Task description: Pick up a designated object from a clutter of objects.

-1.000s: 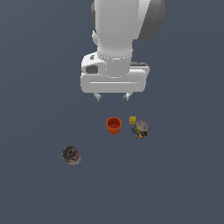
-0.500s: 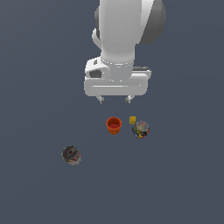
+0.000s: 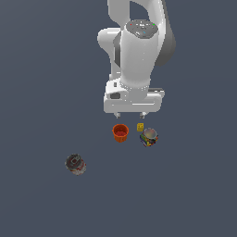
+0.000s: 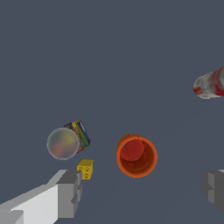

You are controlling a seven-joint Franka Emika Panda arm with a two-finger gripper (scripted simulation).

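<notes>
The designated object, a tiny yellow studded brick (image 3: 140, 127) (image 4: 85, 169), lies on the dark floor between the orange-red cup (image 3: 120, 133) (image 4: 136, 155) and the multicoloured can (image 3: 149, 137) (image 4: 68, 140). My gripper (image 3: 130, 115) (image 4: 142, 192) hangs above and just behind this group, open, with nothing between its fingers. In the wrist view one grey finger (image 4: 69, 193) sits close beside the brick, the other finger (image 4: 214, 188) far across past the cup. The dark grey-and-red can (image 3: 75, 164) (image 4: 211, 83) stands apart from the rest.
The dark grey-and-red can stands upright toward the exterior view's left, well away from the gripper. The cup stands upright with its mouth open. Flat dark floor surrounds all the objects.
The arm has shifted toward the exterior view's right and come lower, nearer the cup, brick and multicoloured can. The objects have stayed put.
</notes>
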